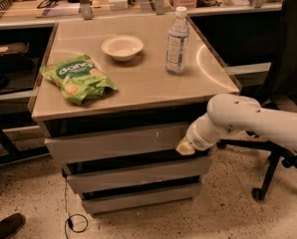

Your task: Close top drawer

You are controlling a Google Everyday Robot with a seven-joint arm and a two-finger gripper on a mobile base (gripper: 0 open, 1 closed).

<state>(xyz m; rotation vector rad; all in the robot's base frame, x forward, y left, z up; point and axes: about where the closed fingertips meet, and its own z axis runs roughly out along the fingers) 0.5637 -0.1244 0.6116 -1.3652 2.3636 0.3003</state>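
While my hand (186, 146) presses the top drawer (113, 142) only at the front's right end, I judge that an off-centre shove could skew the drawer and jam it short of flush. The panel runs away to the hand's left and looks nearly home. Above and left of the hand on the table (138, 91) sit a chip bag (77, 77), a bowl (122, 47) and a bottle (177, 40); a jolt might topple the bottle. My arm (258, 121) comes in from the right, sloping down to the hand. I cannot tell how far it is open.
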